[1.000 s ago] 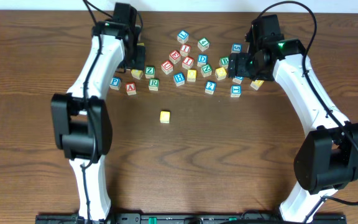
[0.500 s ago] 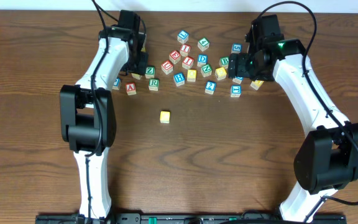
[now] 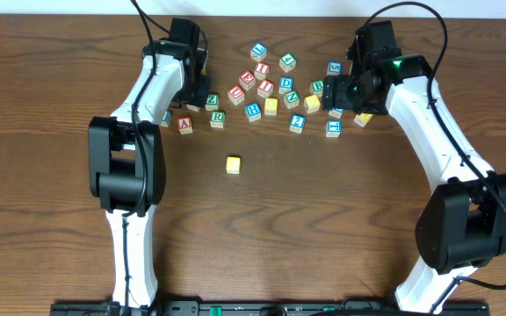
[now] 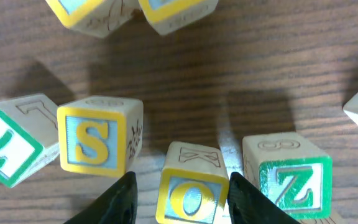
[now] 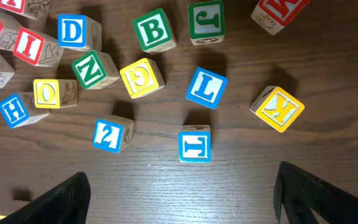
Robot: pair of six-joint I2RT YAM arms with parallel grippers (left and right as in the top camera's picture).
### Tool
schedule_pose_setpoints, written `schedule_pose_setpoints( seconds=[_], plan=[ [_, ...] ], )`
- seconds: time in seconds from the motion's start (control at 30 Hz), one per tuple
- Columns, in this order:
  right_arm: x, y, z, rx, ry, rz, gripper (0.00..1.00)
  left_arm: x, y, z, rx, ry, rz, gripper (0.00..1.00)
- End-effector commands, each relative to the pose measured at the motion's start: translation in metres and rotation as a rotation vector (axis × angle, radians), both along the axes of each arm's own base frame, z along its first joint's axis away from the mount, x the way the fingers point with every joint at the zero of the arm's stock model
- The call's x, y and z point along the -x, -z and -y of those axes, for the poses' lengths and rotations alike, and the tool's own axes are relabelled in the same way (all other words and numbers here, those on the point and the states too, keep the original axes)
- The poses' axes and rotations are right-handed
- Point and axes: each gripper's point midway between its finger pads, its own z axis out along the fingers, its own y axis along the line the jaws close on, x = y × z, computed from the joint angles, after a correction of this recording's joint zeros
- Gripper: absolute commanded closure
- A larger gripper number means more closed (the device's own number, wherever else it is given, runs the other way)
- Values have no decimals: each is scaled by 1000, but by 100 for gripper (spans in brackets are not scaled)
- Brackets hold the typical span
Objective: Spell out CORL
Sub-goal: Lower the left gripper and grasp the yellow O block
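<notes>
Yellow-framed, the O block is straddled on the bench by the left pincer, held apart and unclamped. The S block and Z block (both just beside) could be knocked or pinched on closing. The right pincer is spread open just short of the blue T block.

Letter blocks lie scattered (one yellow block apart).
</notes>
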Motion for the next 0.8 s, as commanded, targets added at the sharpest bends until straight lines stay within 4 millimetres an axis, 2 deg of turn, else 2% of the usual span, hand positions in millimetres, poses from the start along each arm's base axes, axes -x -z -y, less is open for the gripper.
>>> schedule_pose_setpoints(
  seconds=[0.0, 0.13, 0.4, 0.57, 0.6, 0.77],
  plan=[
    [1, 2, -2, 12, -6, -4, 9, -1, 12, -2, -7, 13, -2, 56],
    [1, 2, -2, 12, -6, -4, 9, -1, 16, -2, -6, 13, 0, 61],
    [1, 2, -2, 13, -6, -4, 9, 1, 16, -3, 0, -14, -5, 63],
    [1, 2, -2, 13, -6, -4, 9, 2, 17, -3, 2, -27, -10, 61],
    [1, 2, -2, 12, -6, -4, 9, 3, 17, -3, 3, -33, -13, 56],
    [1, 2, -2, 13, -6, -4, 9, 3, 17, -3, 12, -66, -14, 56]
  ],
)
